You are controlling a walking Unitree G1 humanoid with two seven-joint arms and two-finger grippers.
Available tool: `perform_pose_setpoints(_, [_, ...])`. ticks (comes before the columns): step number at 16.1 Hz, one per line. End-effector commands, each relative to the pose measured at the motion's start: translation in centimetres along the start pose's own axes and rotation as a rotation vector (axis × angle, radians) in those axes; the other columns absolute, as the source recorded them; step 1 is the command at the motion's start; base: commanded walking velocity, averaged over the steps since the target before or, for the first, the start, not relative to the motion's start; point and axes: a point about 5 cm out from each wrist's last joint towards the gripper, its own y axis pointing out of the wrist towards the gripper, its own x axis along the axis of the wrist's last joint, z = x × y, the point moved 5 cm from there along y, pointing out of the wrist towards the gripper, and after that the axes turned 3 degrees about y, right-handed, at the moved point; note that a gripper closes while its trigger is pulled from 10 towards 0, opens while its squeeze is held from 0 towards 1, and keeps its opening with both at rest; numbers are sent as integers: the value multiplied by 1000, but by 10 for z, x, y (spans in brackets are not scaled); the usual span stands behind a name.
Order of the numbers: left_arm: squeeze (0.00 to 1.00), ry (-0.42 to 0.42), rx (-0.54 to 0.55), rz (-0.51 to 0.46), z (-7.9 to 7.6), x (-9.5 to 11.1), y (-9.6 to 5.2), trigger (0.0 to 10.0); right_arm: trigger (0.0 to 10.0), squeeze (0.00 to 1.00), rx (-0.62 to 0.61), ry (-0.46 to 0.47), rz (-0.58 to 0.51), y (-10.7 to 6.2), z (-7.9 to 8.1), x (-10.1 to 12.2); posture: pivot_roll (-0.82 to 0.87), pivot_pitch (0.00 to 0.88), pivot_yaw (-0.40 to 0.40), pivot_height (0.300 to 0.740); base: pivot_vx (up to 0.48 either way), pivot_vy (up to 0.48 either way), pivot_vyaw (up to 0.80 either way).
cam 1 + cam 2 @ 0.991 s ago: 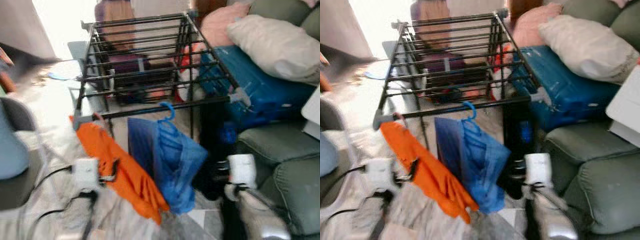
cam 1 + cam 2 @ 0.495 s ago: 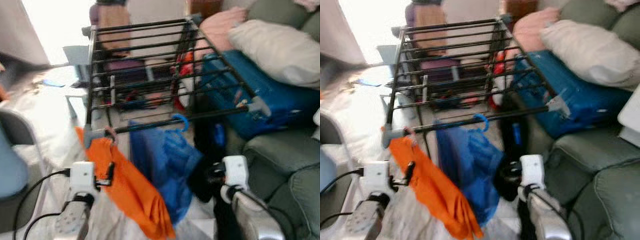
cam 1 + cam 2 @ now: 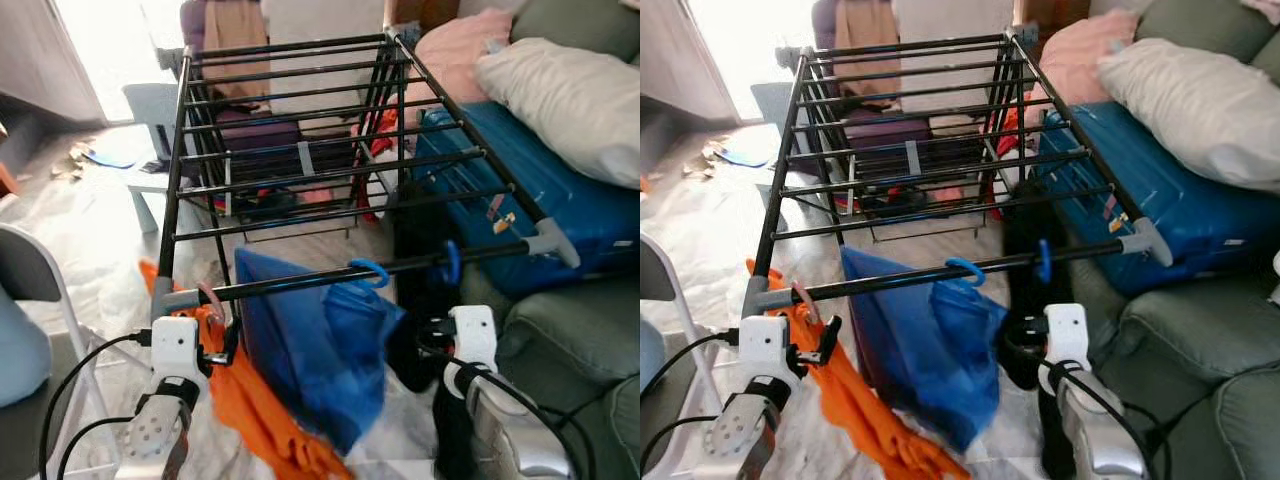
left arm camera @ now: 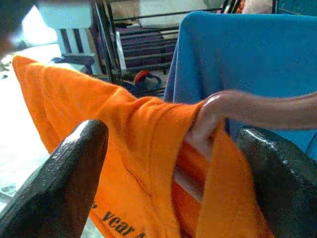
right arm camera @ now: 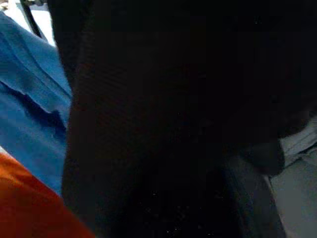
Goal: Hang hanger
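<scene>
The pink plastic hanger [image 3: 212,299] sits with its hook over the front rail of the black metal drying rack [image 3: 300,160], at the rail's left end, carrying an orange T-shirt [image 3: 262,420] that hangs down toward the floor. The left gripper [image 4: 168,178] is right at this shirt: in the left wrist view its two black fingers [image 4: 64,173] stand apart on either side of the orange cloth and the pink hanger arm, so the jaws are open around them, not clamped.

Next along the same rail hangs a blue garment [image 3: 310,350] on a blue plastic hanger [image 3: 368,270], just beside the orange shirt. Further right a second blue hook [image 3: 452,262] sits on the rail; what it carries is a dark garment [image 3: 420,300], hard to make out.

That gives three hanger hooks on the front rail: one pink, two blue.

The right gripper [image 3: 430,338] is low beside the dark garment, below the rail; its wrist view is nearly black, and I cannot tell how its jaws stand.

To the right, a blue hard-shell suitcase [image 3: 530,200] lies against a grey-green sofa [image 3: 570,330], with a cream pillow [image 3: 570,95] resting on top of it.
</scene>
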Motion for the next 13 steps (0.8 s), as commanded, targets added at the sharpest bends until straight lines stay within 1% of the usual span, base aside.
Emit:
perform_pose_setpoints(1, [0, 3, 3, 17, 2, -5, -2, 10000, 10000, 0, -5, 0, -38, 1, -5, 13, -108, 0, 61, 740, 0, 0, 0])
perform_pose_setpoints(2, [0, 1, 3, 18, 2, -4, -2, 10000, 10000, 0, -12, 4, -51, 3, -11, 20, -107, 0, 61, 740, 0, 0, 0])
perform_pose_setpoints(5, [0, -1, 5, 19, 3, -5, -2, 10000, 10000, 0, -32, 14, -61, 4, -23, 24, -105, 0, 63, 740, 0, 0, 0])
perform_pose_setpoints(13, [0, 0, 0, 29, 2, -6, -1, 10000, 10000, 0, -63, 34, -90, 0, -43, 33, -112, 0, 71, 740, 0, 0, 0])
